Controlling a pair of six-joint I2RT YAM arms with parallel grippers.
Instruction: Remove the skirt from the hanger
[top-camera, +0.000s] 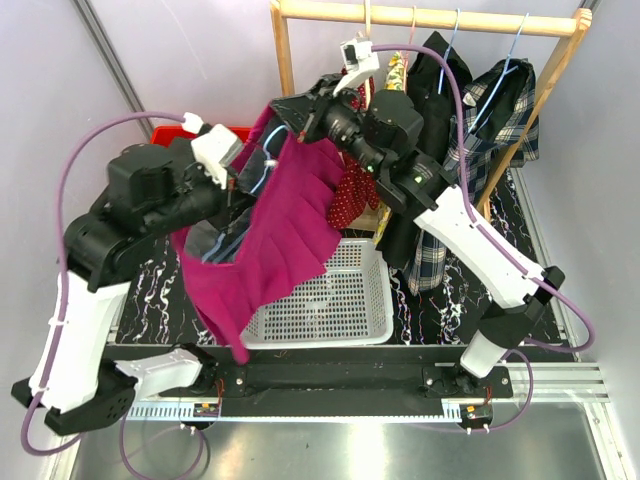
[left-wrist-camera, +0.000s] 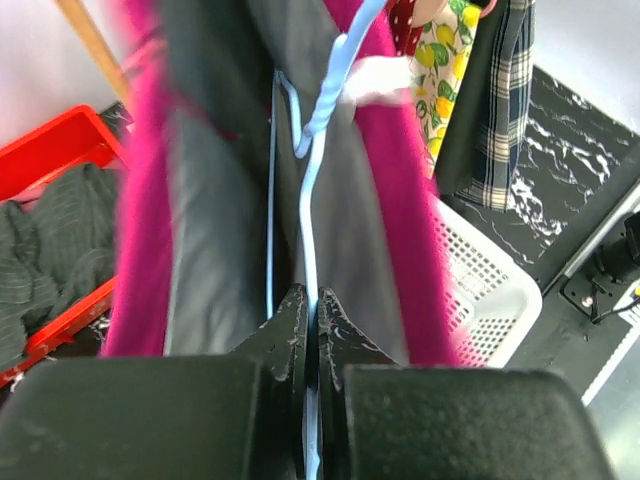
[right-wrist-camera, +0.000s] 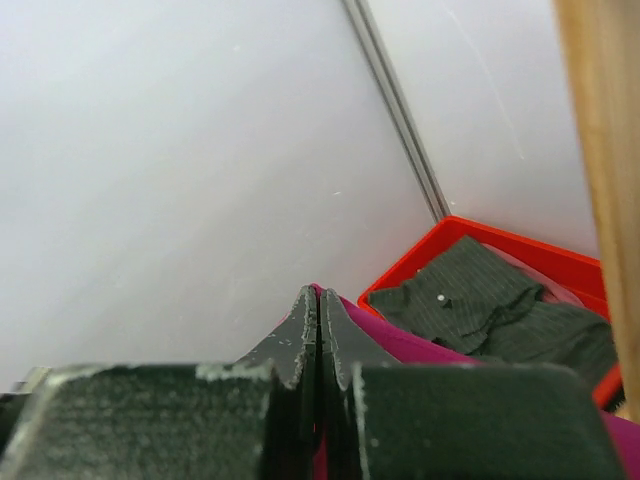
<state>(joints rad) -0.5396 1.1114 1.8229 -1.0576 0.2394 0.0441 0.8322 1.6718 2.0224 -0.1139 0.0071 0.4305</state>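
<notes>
One hanger (left-wrist-camera: 308, 230) in left gripper (left-wrist-camera: 311, 300) — one skirt (top-camera: 298, 222) in right gripper (right-wrist-camera: 318, 300).

place: lab | cues: arm mounting rail (top-camera: 330, 378), bare white walls (top-camera: 180, 60)

The magenta pleated skirt (top-camera: 285, 235), lined in grey, is held aloft at a slant, its lower corner hung below the rest. The pale blue wire hanger (left-wrist-camera: 308, 220) is seen inside it, against the lining.
</notes>
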